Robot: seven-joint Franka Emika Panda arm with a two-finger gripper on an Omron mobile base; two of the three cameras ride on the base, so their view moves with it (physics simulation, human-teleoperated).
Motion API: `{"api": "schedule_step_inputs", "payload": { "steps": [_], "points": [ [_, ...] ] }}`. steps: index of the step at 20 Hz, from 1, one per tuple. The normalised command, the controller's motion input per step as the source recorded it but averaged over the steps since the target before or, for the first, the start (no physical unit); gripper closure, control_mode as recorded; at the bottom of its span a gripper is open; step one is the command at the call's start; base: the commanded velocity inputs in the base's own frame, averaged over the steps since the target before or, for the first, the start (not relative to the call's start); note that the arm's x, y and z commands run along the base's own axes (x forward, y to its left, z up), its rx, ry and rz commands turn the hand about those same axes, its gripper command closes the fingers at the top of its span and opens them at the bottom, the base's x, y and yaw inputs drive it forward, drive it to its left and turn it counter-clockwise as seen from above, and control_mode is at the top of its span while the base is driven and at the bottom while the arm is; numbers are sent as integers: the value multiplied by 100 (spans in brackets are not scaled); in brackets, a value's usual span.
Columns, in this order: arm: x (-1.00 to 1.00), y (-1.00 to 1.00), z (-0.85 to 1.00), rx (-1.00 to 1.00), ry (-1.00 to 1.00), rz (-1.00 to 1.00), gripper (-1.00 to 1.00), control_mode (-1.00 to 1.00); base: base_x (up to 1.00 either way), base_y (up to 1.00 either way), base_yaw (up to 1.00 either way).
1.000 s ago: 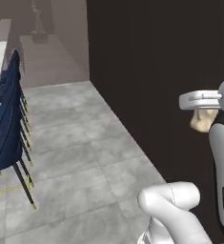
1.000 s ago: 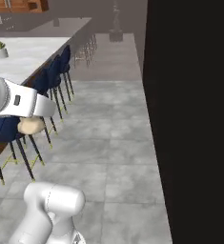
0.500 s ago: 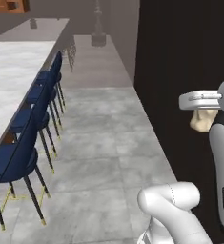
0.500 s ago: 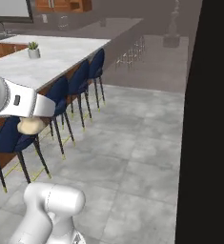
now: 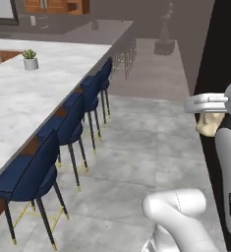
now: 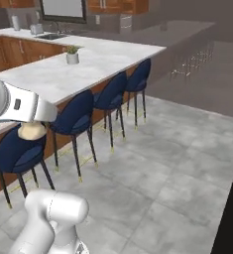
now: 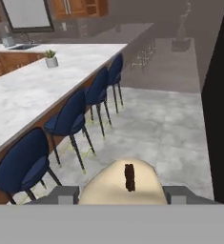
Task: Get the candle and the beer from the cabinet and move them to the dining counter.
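My gripper [image 7: 122, 195] is shut on the candle [image 7: 125, 183], a pale cream stub with a dark wick that sits between the two fingers. In the left base view the candle [image 5: 210, 124] hangs under the white hand, with the gripper [image 5: 209, 117] high above the floor. The right base view shows the candle [image 6: 31, 130] in the gripper [image 6: 32, 124] at the left edge. The dining counter [image 5: 18, 98] [image 6: 93, 64] [image 7: 32, 100], white veined marble, stretches away ahead on the left. The beer is out of view.
Several navy stools [image 5: 68, 128] [image 6: 81, 116] [image 7: 68, 119] line the counter's near side. A small potted plant [image 5: 30, 60] [image 6: 72, 54] [image 7: 50, 58] stands on the marble. A dark wall [image 5: 225, 49] [image 7: 220, 95] rises close on the right. Grey tiled floor [image 5: 136, 147] lies between them.
The whole picture has swung: the base has turned, bringing the counter and stools further into view and pushing the dark wall to the right. The candle stays in the gripper.
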Motion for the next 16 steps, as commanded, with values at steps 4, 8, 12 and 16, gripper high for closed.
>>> {"api": "schedule_step_inputs", "payload": {
  "steps": [4,8,12,16],
  "points": [
    [0,0,0,0,0,0,100,100,100,-49,52],
    [0,0,0,0,0,0,100,100,100,-44,53],
    [0,0,0,0,0,0,100,100,100,-44,58],
    [0,0,0,0,0,0,100,100,100,-40,64]
  ]
}}
